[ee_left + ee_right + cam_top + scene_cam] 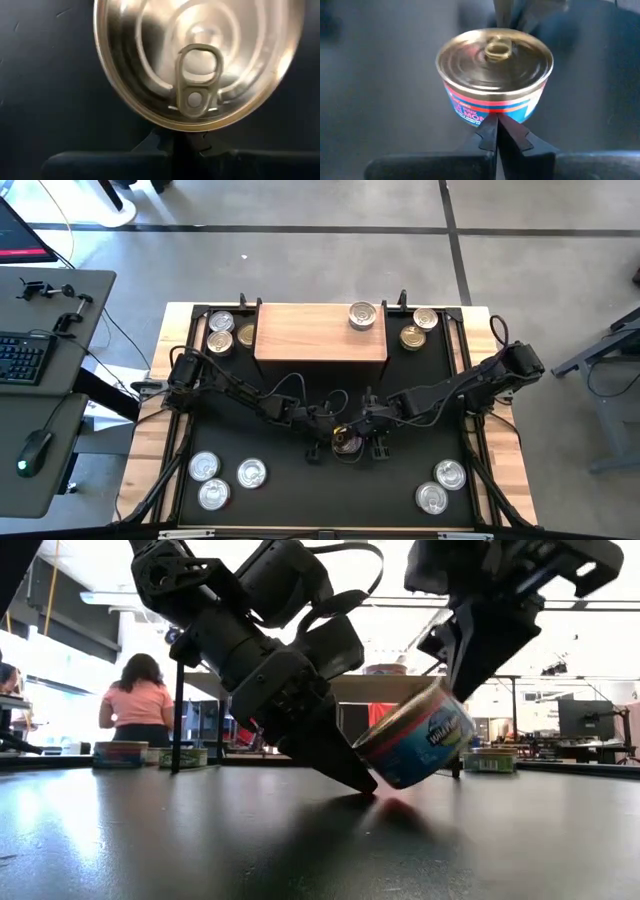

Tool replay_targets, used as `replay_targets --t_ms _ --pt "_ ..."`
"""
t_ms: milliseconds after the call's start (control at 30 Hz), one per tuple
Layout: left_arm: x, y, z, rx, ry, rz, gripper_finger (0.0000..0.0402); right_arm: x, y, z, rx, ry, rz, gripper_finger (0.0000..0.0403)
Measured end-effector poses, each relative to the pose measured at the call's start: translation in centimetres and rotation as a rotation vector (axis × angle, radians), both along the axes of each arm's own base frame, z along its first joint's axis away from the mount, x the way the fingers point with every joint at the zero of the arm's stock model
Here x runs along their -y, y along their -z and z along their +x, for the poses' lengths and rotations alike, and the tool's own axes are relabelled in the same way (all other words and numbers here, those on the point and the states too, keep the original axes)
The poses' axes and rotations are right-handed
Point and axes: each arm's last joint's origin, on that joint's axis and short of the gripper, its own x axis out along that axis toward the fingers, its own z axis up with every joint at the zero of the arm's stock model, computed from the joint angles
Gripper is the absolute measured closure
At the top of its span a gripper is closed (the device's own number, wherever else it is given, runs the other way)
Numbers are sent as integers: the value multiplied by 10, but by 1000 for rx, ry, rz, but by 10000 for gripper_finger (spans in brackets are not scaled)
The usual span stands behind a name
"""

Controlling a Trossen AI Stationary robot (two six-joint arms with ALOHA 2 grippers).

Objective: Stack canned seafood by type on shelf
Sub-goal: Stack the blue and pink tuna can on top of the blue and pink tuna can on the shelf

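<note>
black mat (300,480) with tins (225,478)

Robotics lab, grey concrete floor (300,260), black keyboard (22,358) on grey desk at 9 o'clock, dark monitor (585,720) in open room behind

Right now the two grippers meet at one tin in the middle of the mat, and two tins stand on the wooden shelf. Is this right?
Not quite. The high view shows only one tin on the wooden shelf, near its right end. The rest holds: the left gripper and the right gripper meet at one tin in the middle of the mat.
</note>
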Motion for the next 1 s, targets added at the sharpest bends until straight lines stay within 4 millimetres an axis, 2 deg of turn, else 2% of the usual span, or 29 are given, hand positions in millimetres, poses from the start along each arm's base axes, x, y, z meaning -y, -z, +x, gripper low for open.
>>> replay_targets --t_ms 467,1000 --pt "9 5 0 -15 -96 47 402 -4 -27 15 111 5 39 403" --pt "17 3 0 55 -198 133 402 -2 -29 20 156 52 40 403"
